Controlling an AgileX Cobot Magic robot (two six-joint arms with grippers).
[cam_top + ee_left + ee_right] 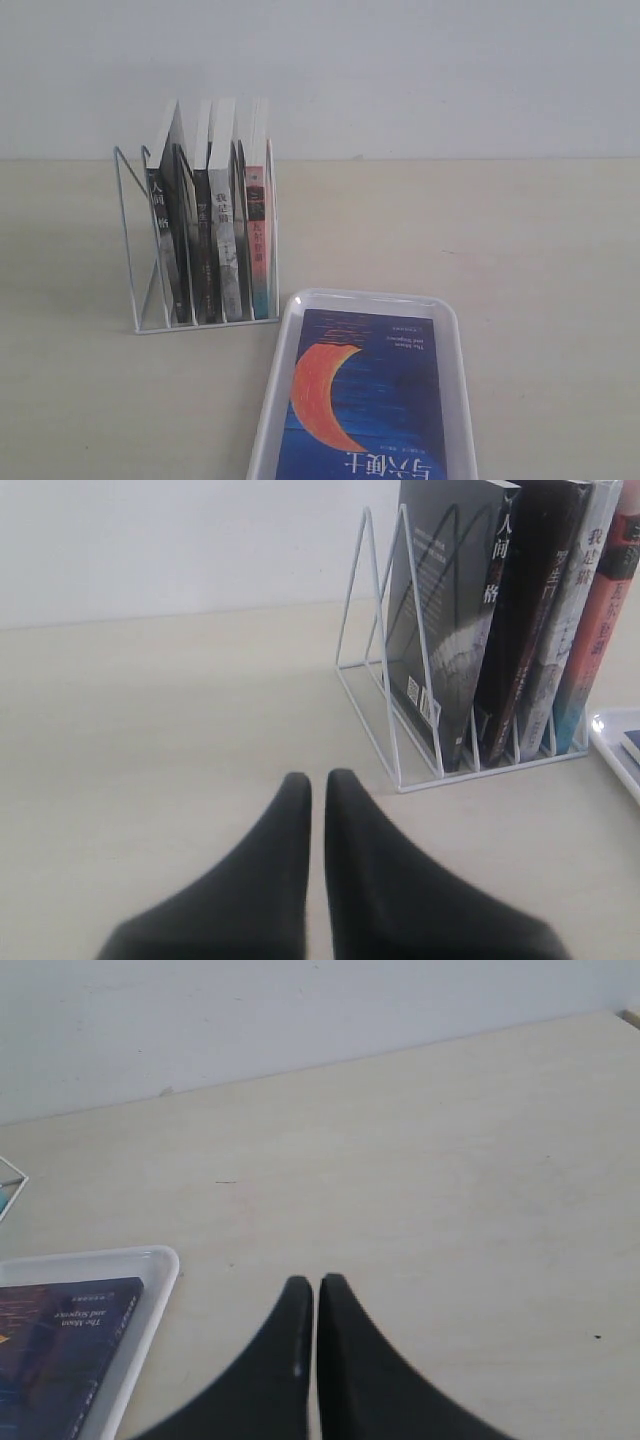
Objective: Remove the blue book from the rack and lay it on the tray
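- Lying flat in the tray (370, 299), the blue book (365, 400) shows its orange moon, away from the counter's (520, 240) back edge
- The rack (125, 240) stands near that back edge with other books (215, 240)
- Left claw (318, 785) is closed, holding nothing
- Right claw (316, 1285) is closed and empty

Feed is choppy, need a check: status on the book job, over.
Left gripper shut, empty, over table. Right gripper shut, empty. Blue book flat in white tray, cover up. Nothing obstructing.
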